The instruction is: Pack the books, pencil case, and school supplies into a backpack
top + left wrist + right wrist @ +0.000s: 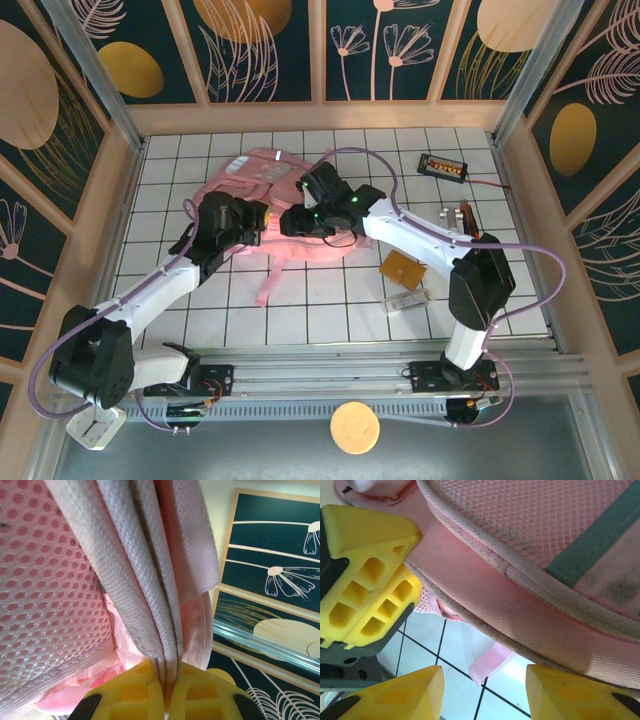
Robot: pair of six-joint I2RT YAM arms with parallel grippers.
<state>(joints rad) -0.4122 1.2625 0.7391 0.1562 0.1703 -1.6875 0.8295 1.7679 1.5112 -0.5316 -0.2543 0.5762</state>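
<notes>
Opening backpack [255,175], we judged: left jaws pinched its webbing [135,580], right jaws spread beside rim [520,577]; next, grip rim.

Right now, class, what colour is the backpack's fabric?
Pink. The backpack shows in part in the top external view; the right wrist view shows its weave close up.

The top external camera looks down from behind on the whole table [330,322], while the 2 wrist cameras, very close, face past the left gripper [167,696] and right gripper [482,690] at the backpack [60,580] just ahead, shared by all 3 views.
</notes>
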